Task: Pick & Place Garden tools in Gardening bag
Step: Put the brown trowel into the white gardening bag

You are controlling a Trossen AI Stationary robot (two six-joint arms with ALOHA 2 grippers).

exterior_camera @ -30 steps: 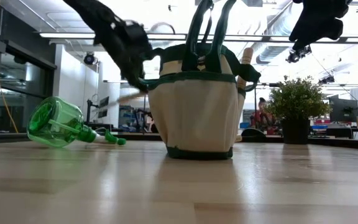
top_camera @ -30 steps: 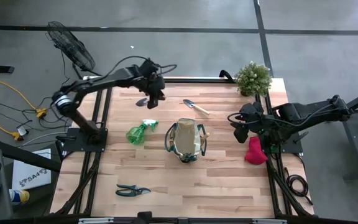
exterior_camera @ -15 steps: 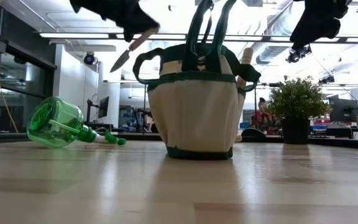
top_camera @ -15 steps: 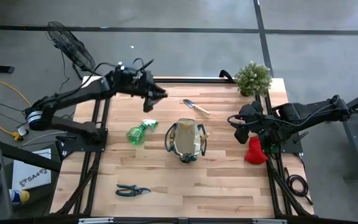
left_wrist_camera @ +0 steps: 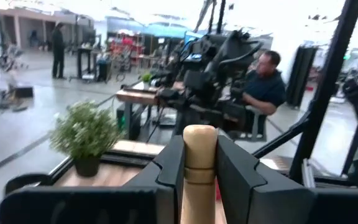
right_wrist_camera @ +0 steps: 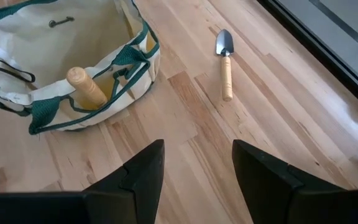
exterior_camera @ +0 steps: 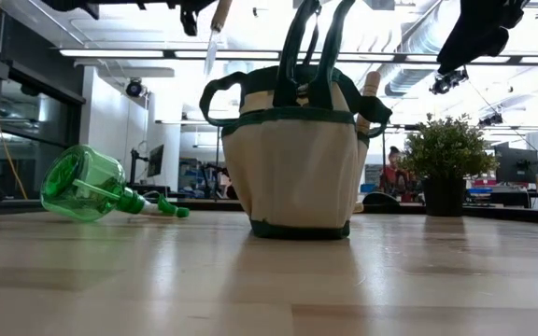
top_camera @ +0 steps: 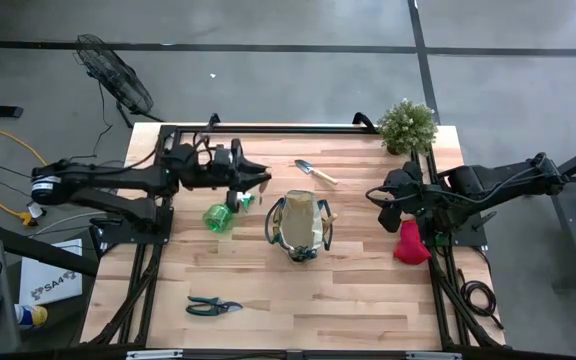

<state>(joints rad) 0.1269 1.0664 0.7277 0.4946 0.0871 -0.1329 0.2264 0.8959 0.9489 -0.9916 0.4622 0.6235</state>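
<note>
A wooden-handled trowel (left_wrist_camera: 199, 163) is clamped between the fingers of the left pincer (top_camera: 251, 179) and held high above the tabletop (top_camera: 368, 290), over the green spray bottle (top_camera: 222, 213), blade hanging down, apparently so that it can be carried across and lowered into the bag (top_camera: 299, 227), which stands upright at mid-table with one wooden handle already in a side pocket. A second trowel (top_camera: 314, 171) lies beyond the bag, pruners (top_camera: 212, 305) near the front edge. The right pincer (top_camera: 388, 208) waits open and empty beside the red glove (top_camera: 409, 242).
</note>
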